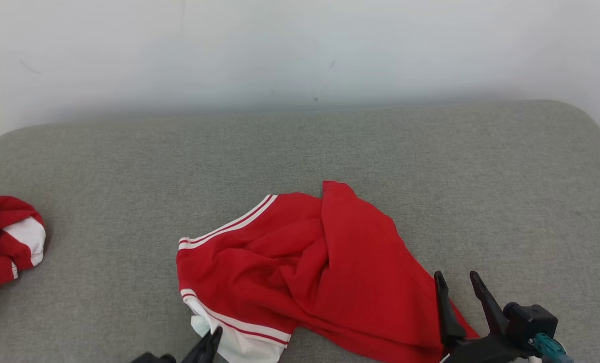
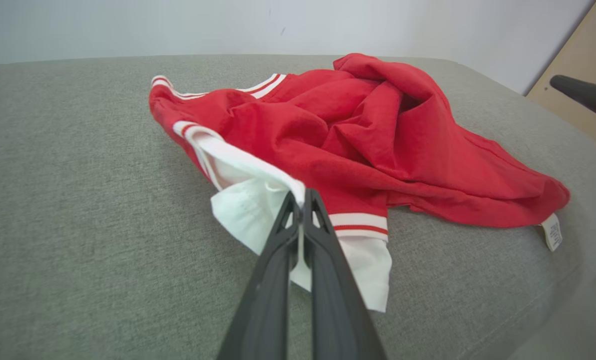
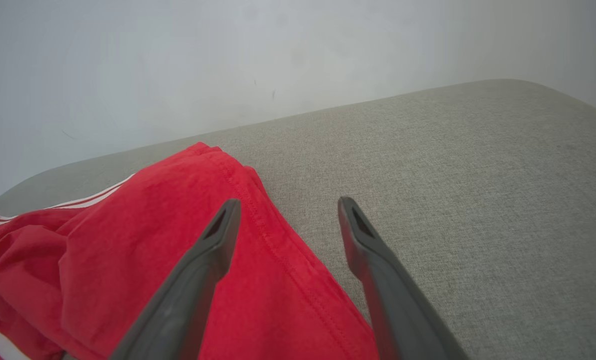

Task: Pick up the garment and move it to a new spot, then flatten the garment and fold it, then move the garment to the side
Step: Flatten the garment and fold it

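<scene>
Soft, light, crumpled garment (image 1: 340,252): left gripper (image 2: 302,195) clamped on its white lining corner; right gripper (image 3: 288,201) apart, astride its opposite hem, probably the second hold.

Garment (image 1: 330,262) lies bunched on cushioned surface (image 1: 430,161), front of centre. Wall (image 1: 300,50) stands behind the surface. Second cloth heap (image 1: 5,242) at far left edge, well apart from garment. Left tool (image 2: 300,197) at garment's front-left corner, pinching the hem. Right tool (image 1: 456,276) at front-right edge: one finger over cloth, the other over bare surface.
</scene>
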Motion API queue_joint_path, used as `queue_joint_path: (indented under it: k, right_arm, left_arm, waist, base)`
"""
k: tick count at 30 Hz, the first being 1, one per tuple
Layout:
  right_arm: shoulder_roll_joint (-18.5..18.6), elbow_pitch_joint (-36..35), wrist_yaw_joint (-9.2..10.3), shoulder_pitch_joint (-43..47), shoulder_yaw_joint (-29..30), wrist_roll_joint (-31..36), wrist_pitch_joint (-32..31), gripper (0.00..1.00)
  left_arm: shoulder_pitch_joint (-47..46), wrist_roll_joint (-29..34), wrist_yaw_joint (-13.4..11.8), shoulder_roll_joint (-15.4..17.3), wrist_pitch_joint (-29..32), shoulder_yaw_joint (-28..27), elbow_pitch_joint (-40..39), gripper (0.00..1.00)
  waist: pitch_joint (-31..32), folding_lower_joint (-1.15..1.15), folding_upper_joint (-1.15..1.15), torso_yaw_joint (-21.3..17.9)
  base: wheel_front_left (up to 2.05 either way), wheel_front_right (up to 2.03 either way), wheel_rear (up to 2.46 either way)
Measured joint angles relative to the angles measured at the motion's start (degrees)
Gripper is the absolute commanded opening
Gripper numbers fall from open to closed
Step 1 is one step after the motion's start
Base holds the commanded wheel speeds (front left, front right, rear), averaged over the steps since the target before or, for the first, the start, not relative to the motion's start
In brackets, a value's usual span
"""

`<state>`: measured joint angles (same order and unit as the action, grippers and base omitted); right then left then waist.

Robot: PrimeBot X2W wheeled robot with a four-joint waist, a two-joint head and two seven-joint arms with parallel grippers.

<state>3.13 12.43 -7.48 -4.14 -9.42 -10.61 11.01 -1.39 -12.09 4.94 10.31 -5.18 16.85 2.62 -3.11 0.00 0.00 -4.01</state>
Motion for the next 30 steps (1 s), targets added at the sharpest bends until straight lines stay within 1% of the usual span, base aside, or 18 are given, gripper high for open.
queue_joint_path:
  k: [6,15,16,17,18,20,22,26,30]
  right_arm:
    - [0.0,0.4,0.00,-0.6,-0.8,0.0,-0.4,1.00]
    - [0.2,1.1,0.01,-1.2,-1.1,0.0,-0.5,1.00]
    - [0.2,1.2,0.01,-1.2,-1.1,0.0,-0.5,1.00]
    - [0.3,1.3,0.01,-1.2,-1.1,0.1,-0.5,1.00]
    - [0.3,1.3,0.01,-1.2,-1.0,0.0,-0.5,1.00]
    - [0.3,1.6,0.01,-1.2,-0.7,0.0,-0.4,1.00]
    - [0.3,1.7,0.00,-1.2,-0.6,0.0,-0.3,1.00]
    - [0.3,1.9,0.00,-1.2,-0.6,-0.2,-0.1,1.00]
    - [0.2,1.9,0.00,-1.2,-0.4,-0.3,0.1,1.00]
  left_arm:
    - [-5.0,0.0,0.3,-0.4,-2.7,0.1,6.1,0.00]
    - [-13.1,-0.6,1.1,-1.3,-7.7,0.4,20.7,0.00]
    - [-13.7,-0.6,1.1,-1.4,-8.2,0.3,21.9,0.29]
    - [-14.2,-0.6,1.1,-1.5,-8.6,0.2,23.0,0.76]
    - [-14.4,-0.6,1.1,-1.5,-9.0,0.0,23.9,1.00]
    - [-14.5,-0.6,1.1,-2.0,-9.5,-0.3,24.9,1.00]
    - [-14.1,-0.6,0.8,-2.4,-9.6,-0.7,24.2,1.00]
    - [-11.2,-0.4,0.0,-3.0,-9.8,-2.3,18.2,1.00]
    - [-7.0,0.0,-0.8,-3.0,-9.8,-3.9,13.8,1.00]
  waist:
    - [-0.2,0.00,0.00,-1.1]
    - [-1.0,0.01,0.00,-3.2]
    - [-1.1,0.01,0.00,-3.4]
    - [-1.1,0.01,0.00,-3.5]
    - [-1.2,0.01,0.00,-3.5]
    - [-1.2,0.01,0.00,-3.3]
    - [-1.0,0.01,0.00,-2.9]
    - [-0.9,0.01,0.00,-1.8]
    - [-1.0,0.01,0.00,-0.5]
  base:
    - [0.00,0.00,0.00]
    - [0.00,0.00,0.00]
    - [0.00,0.00,0.00]
    - [0.00,0.00,0.00]
    - [0.00,0.00,0.00]
    - [0.00,0.00,0.00]
    - [0.00,0.00,0.00]
    - [0.00,0.00,0.00]
    - [0.00,0.00,0.00]
